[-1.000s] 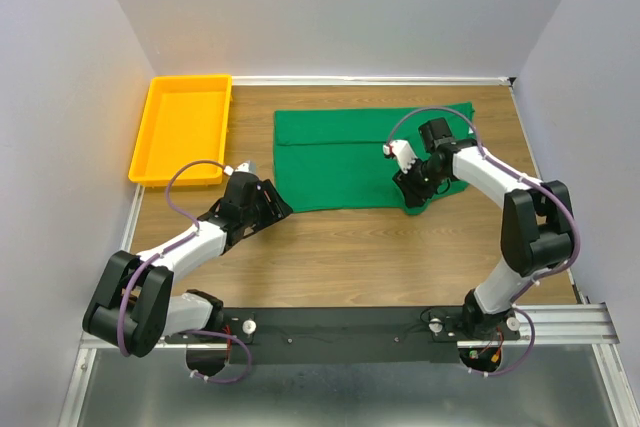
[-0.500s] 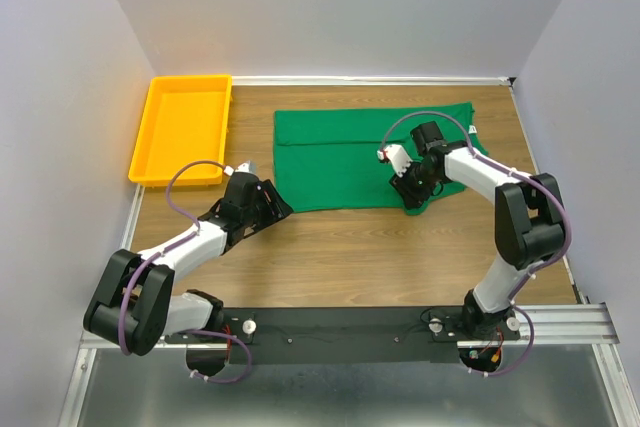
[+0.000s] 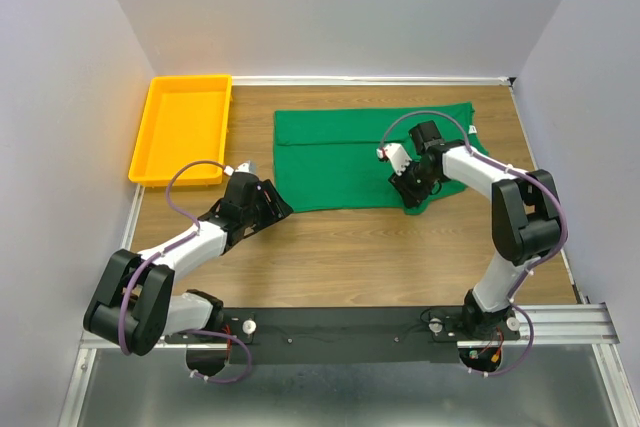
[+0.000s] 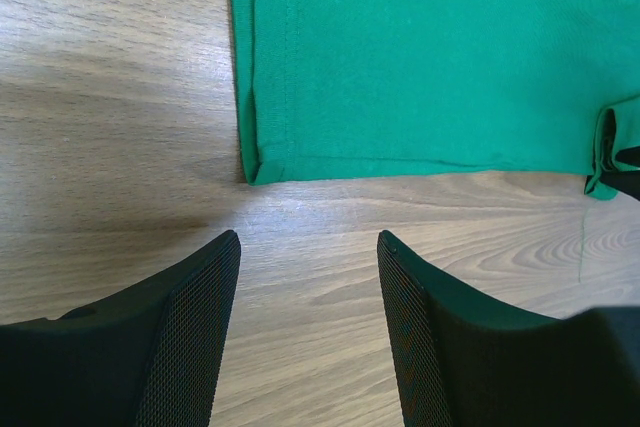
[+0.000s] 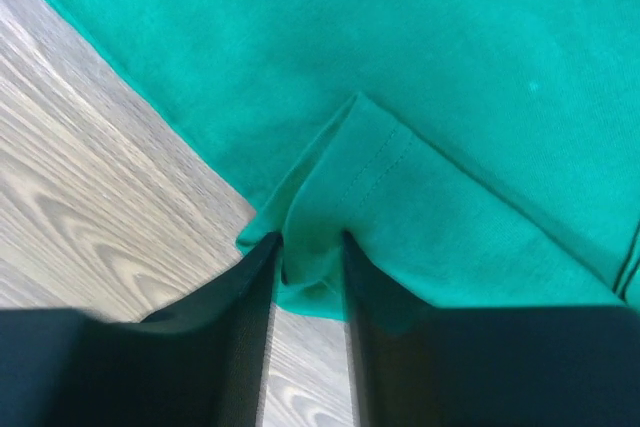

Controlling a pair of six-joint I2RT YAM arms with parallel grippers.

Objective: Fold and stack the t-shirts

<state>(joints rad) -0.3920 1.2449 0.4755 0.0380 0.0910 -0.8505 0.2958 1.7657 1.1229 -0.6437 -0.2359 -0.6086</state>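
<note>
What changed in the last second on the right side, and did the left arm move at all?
The right gripper shifted slightly left along the near edge of the t-shirt and narrowed onto a raised fold of cloth, which it does not yet pinch. The left gripper stayed put, open over bare wood just short of the shirt's near left corner. The shirt's outline and the yellow tray look unchanged.

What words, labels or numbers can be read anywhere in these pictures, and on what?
None can be read.
The t-shirt has a small white tag near its right end: too small to read.
The tray is plain yellow, with no writing to be seen.
</note>
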